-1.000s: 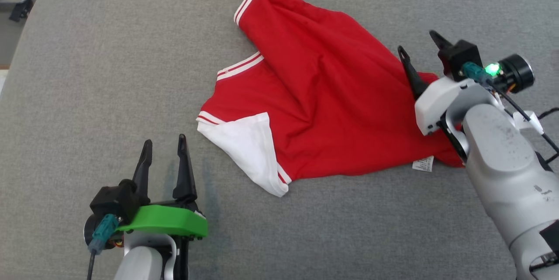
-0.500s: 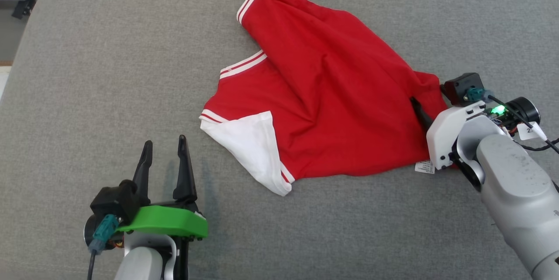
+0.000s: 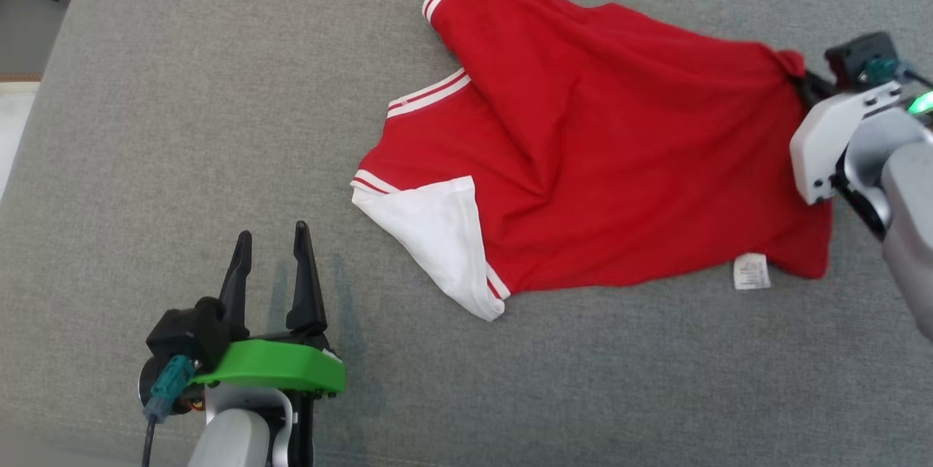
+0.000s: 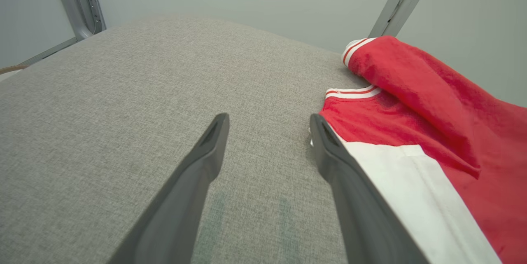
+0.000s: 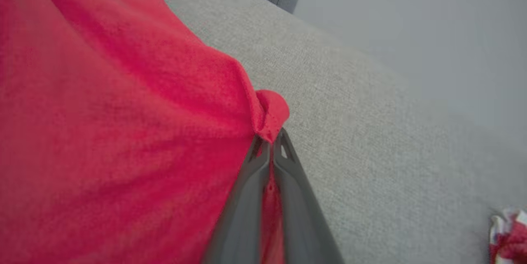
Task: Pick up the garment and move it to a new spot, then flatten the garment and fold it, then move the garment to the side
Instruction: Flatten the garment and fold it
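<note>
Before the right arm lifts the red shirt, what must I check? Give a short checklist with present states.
1. Right gripper shut on the red shirt edge: ok.
2. Cloth sits deep enough between the fingers: cannot tell.
3. Left gripper open, apart from the shirt: ok.
4. Shirt lies flat: not ok, it is creased and folded over.
5. Free room on the grey surface: ok.

Seeing a soft, matt red-and-white cloth garment (image 3: 605, 161) lying on a rough-woven, matt grey fabric-covered table surface (image 3: 182, 124).
</note>
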